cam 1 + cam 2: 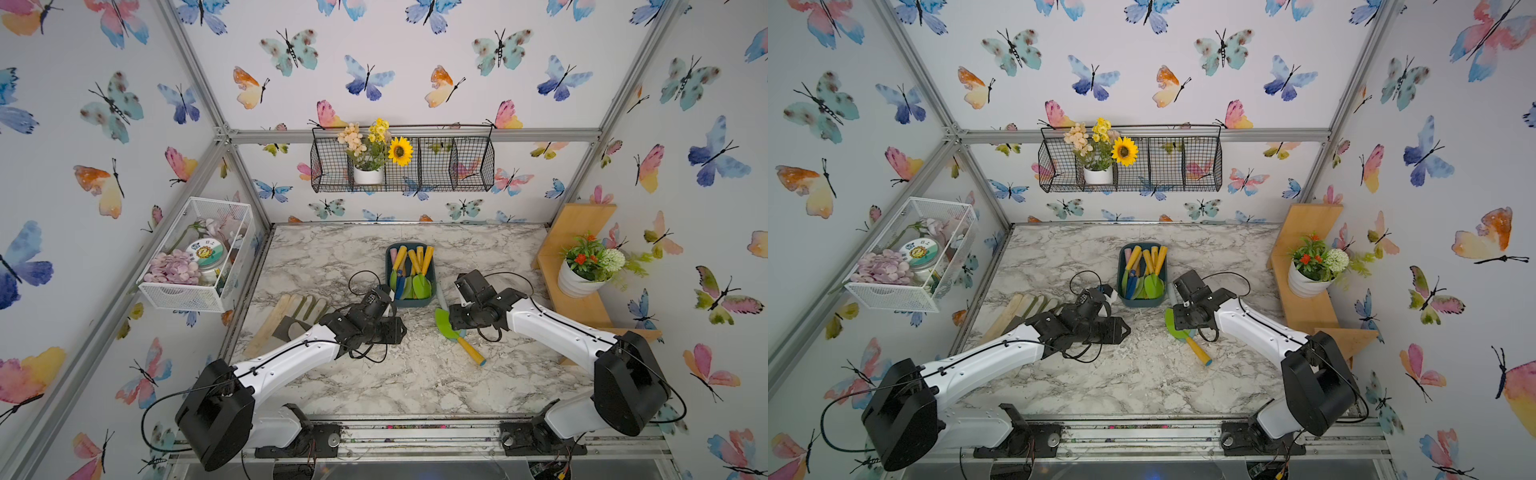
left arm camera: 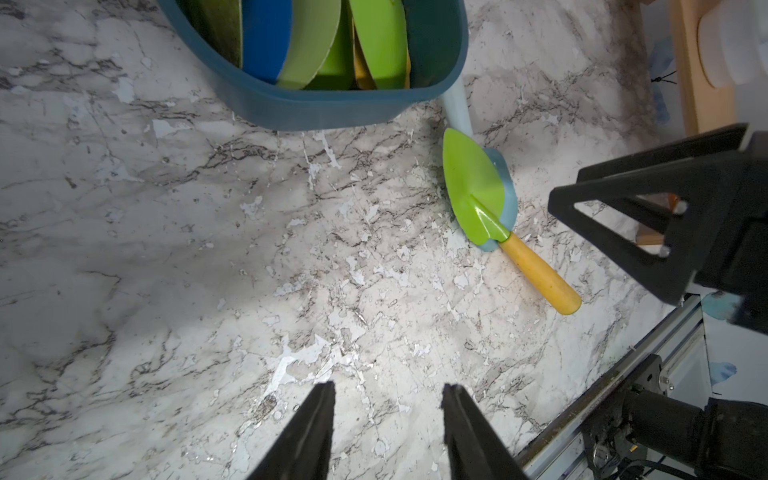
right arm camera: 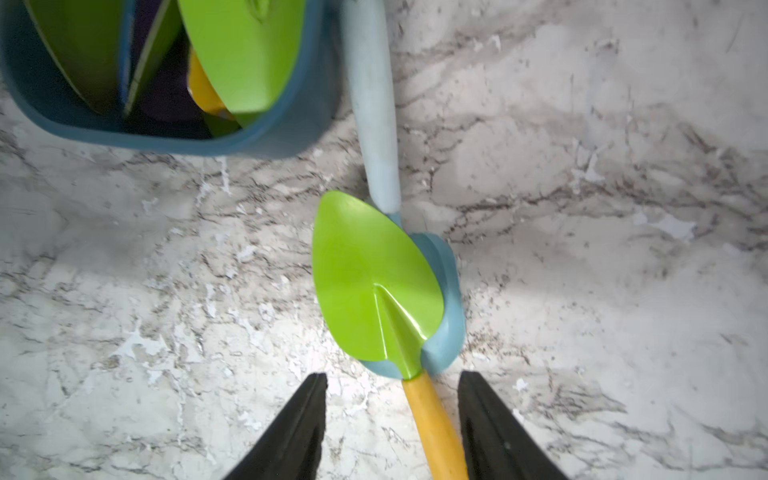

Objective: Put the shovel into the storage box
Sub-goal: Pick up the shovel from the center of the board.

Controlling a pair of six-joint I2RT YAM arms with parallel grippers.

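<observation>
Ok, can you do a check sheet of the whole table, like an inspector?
Surface: marble table, pattern flaked in patches.
Job's things: storage box holds several shovels; green shovel lies outside, on a light blue shovel, beside the box.
Clutter: gardening gloves at the table's left edge.
Grippers: left pincer open, empty, over bare table; right pincer open, straddling the green shovel's yellow handle.
Cables: black cables loop at both wrists.
Surroundings: black wire rack with flowers, white mesh basket, wooden shelf with potted plant.

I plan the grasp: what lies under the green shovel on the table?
A light blue shovel lies under the green shovel; its handle and blade rim show. Most of its blade is covered.
</observation>
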